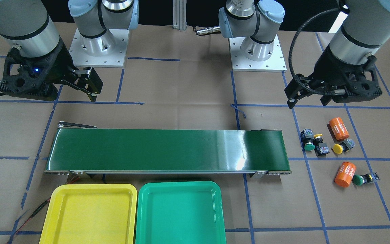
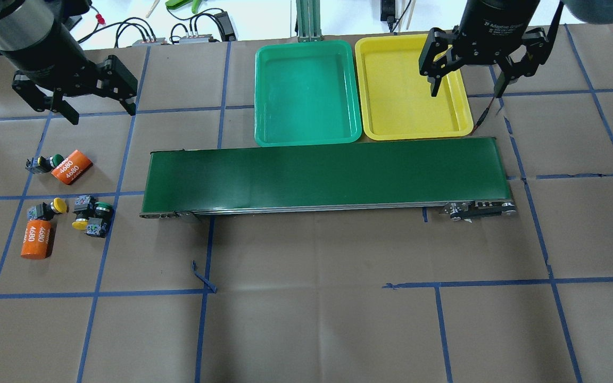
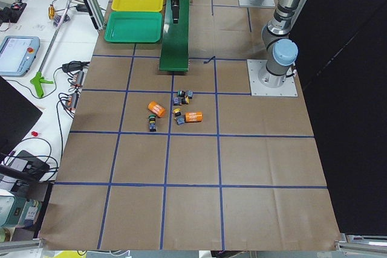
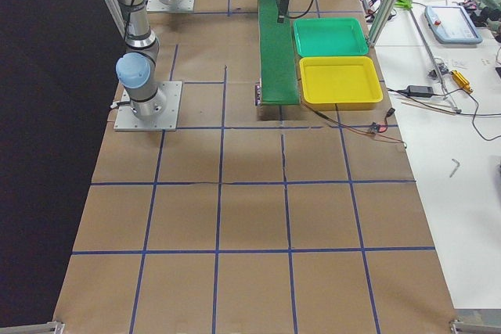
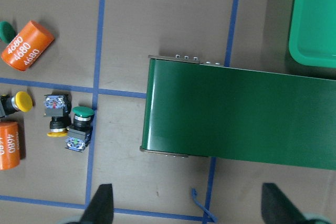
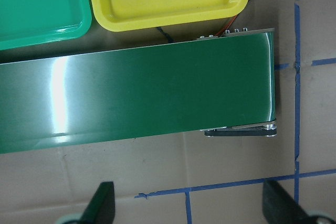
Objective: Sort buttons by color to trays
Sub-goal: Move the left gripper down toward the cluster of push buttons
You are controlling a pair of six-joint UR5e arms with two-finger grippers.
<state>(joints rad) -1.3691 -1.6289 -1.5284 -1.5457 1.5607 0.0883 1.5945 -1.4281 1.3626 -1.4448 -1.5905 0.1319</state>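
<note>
Four buttons lie on the paper off the conveyor's left end. One green button (image 2: 51,161) lies against an orange cylinder. A yellow button (image 2: 59,205) lies nearer. A yellow button (image 2: 80,224) and a green button (image 2: 103,207) lie touching as a pair; the pair also shows in the left wrist view (image 5: 82,112). The green tray (image 2: 306,90) and the yellow tray (image 2: 391,101) sit side by side beyond the belt, both bare. My left gripper (image 2: 101,110) is open, raised beyond the buttons. My right gripper (image 2: 466,91) is open, above the conveyor's right end.
A long dark-green conveyor belt (image 2: 328,173) crosses the table's middle. Two orange cylinders marked 4680 (image 2: 72,166) (image 2: 36,239) lie among the buttons. Cables and tools lie past the far table edge. A thin wire (image 2: 485,118) runs beside the yellow tray.
</note>
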